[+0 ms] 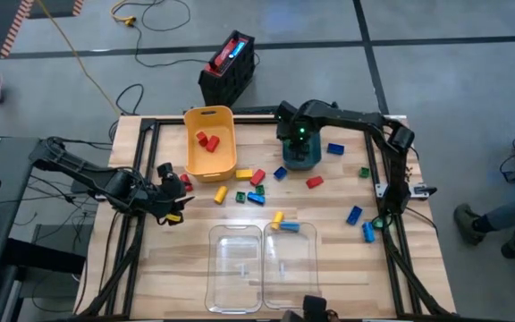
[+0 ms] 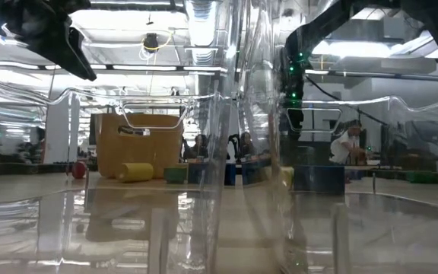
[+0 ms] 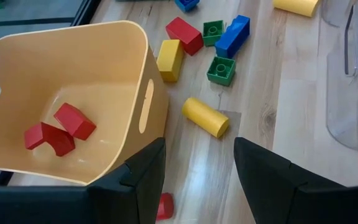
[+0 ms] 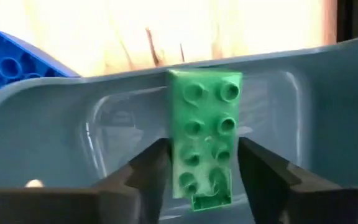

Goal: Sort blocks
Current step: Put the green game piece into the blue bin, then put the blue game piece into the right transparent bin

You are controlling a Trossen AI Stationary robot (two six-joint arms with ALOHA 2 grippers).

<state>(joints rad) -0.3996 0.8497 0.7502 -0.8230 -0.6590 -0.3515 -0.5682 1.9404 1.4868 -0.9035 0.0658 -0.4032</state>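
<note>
Wooden bench [image 1: 329, 259], seen from above: yellow bin [image 1: 210, 141] at about 11 o'clock from bench centre, holding two red blocks [image 1: 207, 140]; teal bin [image 1: 300, 154] at about 1 o'clock; two clear bins [image 1: 262, 266] side by side at 6 o'clock. Loose blocks lie scattered between them: a red, yellow, green and blue cluster [image 1: 247, 185] just beside the yellow bin, a red one [image 1: 314, 182] at centre, a blue one [image 1: 335, 148] beside the teal bin, a green one [image 1: 363, 172] toward 3 o'clock, blue ones [image 1: 360, 223] toward 4 o'clock. Right tool [image 1: 299, 136] hangs directly over the teal bin. Its wrist view alone shows a green eight-stud block [image 4: 205, 135] standing upright between the two fingers [image 4: 143, 171], a sliver of gap on either side, jaws parted around it and not clearly pressing it, the teal bin's interior behind and a blue block [image 4: 17, 61] outside the rim. Left tool [image 1: 170, 192] waits at 9 o'clock, beside the yellow bin; its wrist view shows the jaws partly open and empty, and reveals a yellow cylinder [image 3: 205, 116] and a small red block [image 3: 164, 205] by the bin. The low view looks through the clear bin walls [image 2: 234, 152], showing the yellow bin [image 2: 139, 144] and teal bin [image 2: 318, 176] only dimly.
</note>
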